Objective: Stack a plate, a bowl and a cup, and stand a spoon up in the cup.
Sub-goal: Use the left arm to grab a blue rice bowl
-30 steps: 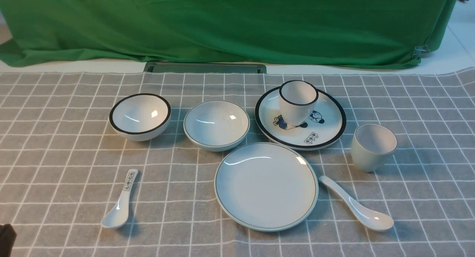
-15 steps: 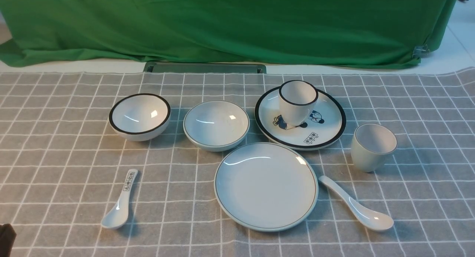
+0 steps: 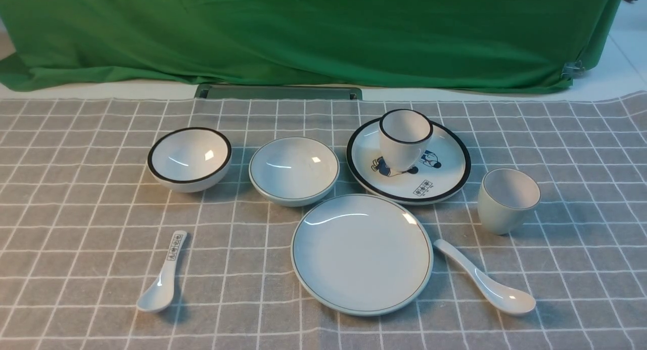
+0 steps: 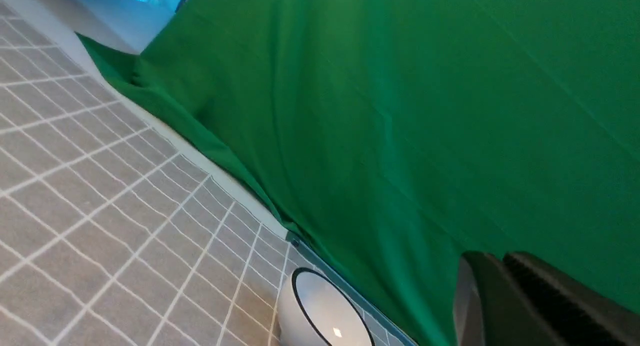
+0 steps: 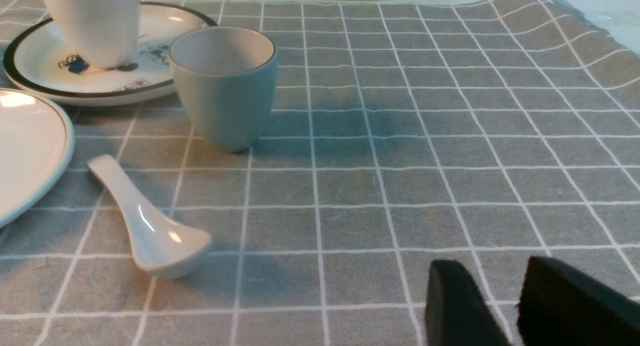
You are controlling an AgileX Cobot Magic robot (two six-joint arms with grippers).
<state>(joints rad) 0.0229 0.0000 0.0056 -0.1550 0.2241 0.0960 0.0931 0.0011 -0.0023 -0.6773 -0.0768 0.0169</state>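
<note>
The pale plate (image 3: pixel 361 254) lies near the front centre. The shallow pale bowl (image 3: pixel 294 169) sits behind it to the left. The pale cup (image 3: pixel 507 201) stands upright on the right, and the plain white spoon (image 3: pixel 485 284) lies in front of it. No gripper shows in the front view. My right gripper (image 5: pixel 500 266) hovers low over the cloth with a narrow gap between its jaws, empty, well to the right of the spoon (image 5: pixel 145 226) and the cup (image 5: pixel 225 91). My left gripper (image 4: pixel 495 257) is shut and empty, facing the green curtain.
A black-rimmed bowl (image 3: pixel 190 158) sits at the left and also shows in the left wrist view (image 4: pixel 325 316). A black-rimmed cup (image 3: pixel 406 137) stands on the cartoon plate (image 3: pixel 440 180). A spoon with printed characters (image 3: pixel 162 281) lies front left. A green curtain (image 3: pixel 303 31) closes off the back.
The dark piece of my left arm at the front view's lower left corner has gone out of view. The dishes have not moved.
</note>
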